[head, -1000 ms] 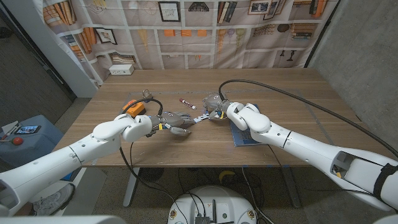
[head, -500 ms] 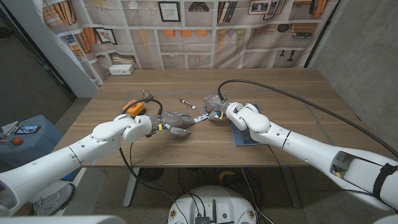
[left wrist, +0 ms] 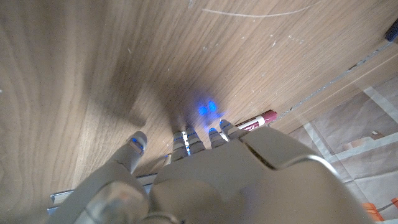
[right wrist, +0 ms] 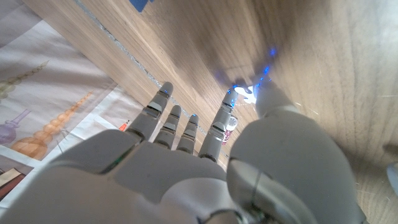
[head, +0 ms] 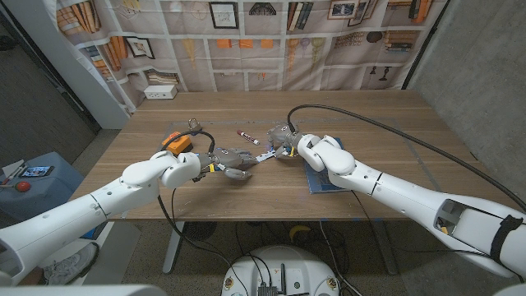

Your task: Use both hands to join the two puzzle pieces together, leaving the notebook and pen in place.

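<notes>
Pale puzzle pieces [head: 262, 154] lie in a thin strip on the wooden table [head: 246, 193] between my two hands. My left hand [head: 231, 161] reaches in from the left, its fingers open at the strip's near end; a pale edge [left wrist: 93, 186] shows under its fingers [left wrist: 186, 140]. My right hand [head: 283, 140] meets the far end, pinching a white piece [right wrist: 244, 93] between its thumb and a finger. The red-and-white pen [head: 248, 137] lies just behind the pieces. The blue notebook [head: 316, 178] sits under my right forearm.
An orange object [head: 175, 141] lies behind my left arm. A black cable [head: 386, 130] runs from my right wrist across the table's right half. A white box [head: 160, 92] stands beyond the far left corner.
</notes>
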Available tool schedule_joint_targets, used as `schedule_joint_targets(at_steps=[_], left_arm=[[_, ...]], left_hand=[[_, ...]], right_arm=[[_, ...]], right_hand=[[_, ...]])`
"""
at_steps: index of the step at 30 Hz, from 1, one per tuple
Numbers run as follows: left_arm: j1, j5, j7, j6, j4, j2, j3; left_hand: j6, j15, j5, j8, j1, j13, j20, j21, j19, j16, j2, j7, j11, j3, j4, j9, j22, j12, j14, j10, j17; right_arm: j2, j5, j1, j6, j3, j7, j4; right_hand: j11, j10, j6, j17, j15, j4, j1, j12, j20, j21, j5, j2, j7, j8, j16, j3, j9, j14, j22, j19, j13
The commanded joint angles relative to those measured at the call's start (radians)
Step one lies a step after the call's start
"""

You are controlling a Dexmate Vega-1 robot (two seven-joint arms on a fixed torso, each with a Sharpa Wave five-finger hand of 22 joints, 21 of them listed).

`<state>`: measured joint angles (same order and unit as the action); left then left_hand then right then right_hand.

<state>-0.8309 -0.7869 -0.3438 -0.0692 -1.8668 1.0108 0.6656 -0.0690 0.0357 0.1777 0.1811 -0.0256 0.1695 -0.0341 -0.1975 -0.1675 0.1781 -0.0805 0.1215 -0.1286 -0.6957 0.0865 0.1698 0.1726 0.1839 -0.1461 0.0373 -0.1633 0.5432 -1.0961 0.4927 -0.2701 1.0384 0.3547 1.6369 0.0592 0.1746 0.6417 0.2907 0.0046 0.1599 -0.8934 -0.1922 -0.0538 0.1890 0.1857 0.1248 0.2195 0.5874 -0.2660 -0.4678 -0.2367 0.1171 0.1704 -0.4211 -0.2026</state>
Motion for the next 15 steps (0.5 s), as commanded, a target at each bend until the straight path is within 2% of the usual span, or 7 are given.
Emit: schedule_joint_targets(at_steps=[1,15], left_arm=[[-0.001,0.003,-0.004,0.004,0.003,0.0,0.0],[0.001,0.002,0.002,-0.002,0.008,0.002,0.002]], left_hand=[[-0.013,0.082,0.004,0.005,-0.011,0.002,-0.054,-0.005,-0.048,-0.002,-0.083,-0.002,-0.003,-0.004,-0.005,0.005,0.003,0.005,0.003,0.007,-0.002],[-0.01,0.083,0.003,0.004,-0.01,0.002,-0.055,-0.005,-0.046,-0.002,-0.084,-0.004,0.0,-0.008,-0.006,0.005,0.003,0.004,0.005,0.008,-0.002]], right_arm=[[-0.001,0.004,-0.005,-0.021,0.004,0.042,0.006],[0.013,0.022,-0.004,-0.017,-0.004,0.081,0.032]], right_hand=[[-0.002,-0.011,-0.015,0.002,0.008,0.0,0.008,0.004,-0.01,-0.003,0.008,0.008,0.0,-0.008,0.004,0.004,0.001,-0.002,0.001,0.003,-0.002],[-0.01,-0.067,-0.108,0.006,0.034,-0.007,0.038,0.009,-0.025,-0.005,0.007,0.019,-0.001,-0.053,0.02,0.017,0.011,-0.036,0.002,0.031,-0.004]])
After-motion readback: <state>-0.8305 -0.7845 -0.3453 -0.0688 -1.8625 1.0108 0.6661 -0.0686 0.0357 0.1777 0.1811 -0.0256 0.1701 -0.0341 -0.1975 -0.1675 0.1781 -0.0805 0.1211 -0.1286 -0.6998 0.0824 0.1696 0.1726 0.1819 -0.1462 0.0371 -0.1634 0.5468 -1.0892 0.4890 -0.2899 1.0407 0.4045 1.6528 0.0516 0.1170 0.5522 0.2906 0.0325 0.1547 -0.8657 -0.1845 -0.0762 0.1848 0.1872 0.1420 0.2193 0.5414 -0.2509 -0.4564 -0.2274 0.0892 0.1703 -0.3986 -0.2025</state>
